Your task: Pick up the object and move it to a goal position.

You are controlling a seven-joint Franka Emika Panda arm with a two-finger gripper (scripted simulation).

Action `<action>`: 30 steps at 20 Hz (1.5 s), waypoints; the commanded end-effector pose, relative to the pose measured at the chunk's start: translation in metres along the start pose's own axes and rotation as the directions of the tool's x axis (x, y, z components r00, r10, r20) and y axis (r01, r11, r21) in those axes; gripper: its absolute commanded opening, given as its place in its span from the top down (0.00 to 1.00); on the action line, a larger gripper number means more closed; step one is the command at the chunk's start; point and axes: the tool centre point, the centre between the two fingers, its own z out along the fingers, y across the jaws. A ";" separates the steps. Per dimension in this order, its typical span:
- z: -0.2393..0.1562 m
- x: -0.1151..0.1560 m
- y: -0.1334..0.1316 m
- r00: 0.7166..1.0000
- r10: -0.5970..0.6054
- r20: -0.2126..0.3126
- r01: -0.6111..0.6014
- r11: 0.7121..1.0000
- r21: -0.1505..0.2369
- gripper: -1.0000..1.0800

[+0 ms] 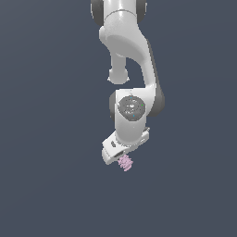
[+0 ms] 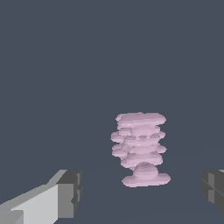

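The object [image 2: 140, 148] is a small pale pink lumpy stack with ridged, jagged edges, lying on the flat dark grey surface. In the wrist view it sits between my two grey fingertips [image 2: 70, 192], with a clear gap on each side, so my gripper [image 2: 142, 192] is open and not touching it. The exterior view has the white gripper [image 1: 121, 157] tilted low over the object [image 1: 125, 163], which pokes out just below the hand. The hand hides the fingers in that view.
The white arm [image 1: 134, 55] reaches down from the top of the exterior view. Around it there is only a uniform dark grey surface [image 1: 46, 185]. No goal marker shows.
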 end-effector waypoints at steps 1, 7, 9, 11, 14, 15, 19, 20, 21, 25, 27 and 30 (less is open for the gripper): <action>0.004 0.005 0.005 0.999 -0.035 -0.001 0.035 0.999 -0.001 0.04; 0.009 0.009 0.010 0.997 -0.075 -0.002 0.075 0.997 -0.002 0.04; 0.009 0.010 0.011 0.997 -0.078 -0.002 0.078 0.997 -0.002 0.04; 0.010 0.009 0.010 0.997 -0.073 -0.002 0.073 0.997 -0.002 0.04; 0.016 0.009 0.010 0.997 -0.074 -0.002 0.074 0.997 -0.002 0.04; 0.019 0.009 0.010 0.997 -0.074 -0.002 0.074 0.997 -0.002 0.04; 0.041 0.009 0.010 0.997 -0.077 -0.002 0.077 0.997 -0.002 0.04; 0.047 0.008 0.010 0.997 -0.077 -0.002 0.077 0.997 -0.002 0.04; 0.051 0.008 0.010 0.997 -0.078 -0.002 0.078 0.997 -0.002 0.04; 0.061 0.009 0.010 0.997 -0.078 -0.002 0.078 0.997 -0.002 0.04; 0.061 0.009 0.010 0.997 -0.078 -0.002 0.078 0.997 -0.002 0.04; 0.059 0.010 0.011 0.997 -0.078 -0.002 0.078 0.997 -0.002 1.00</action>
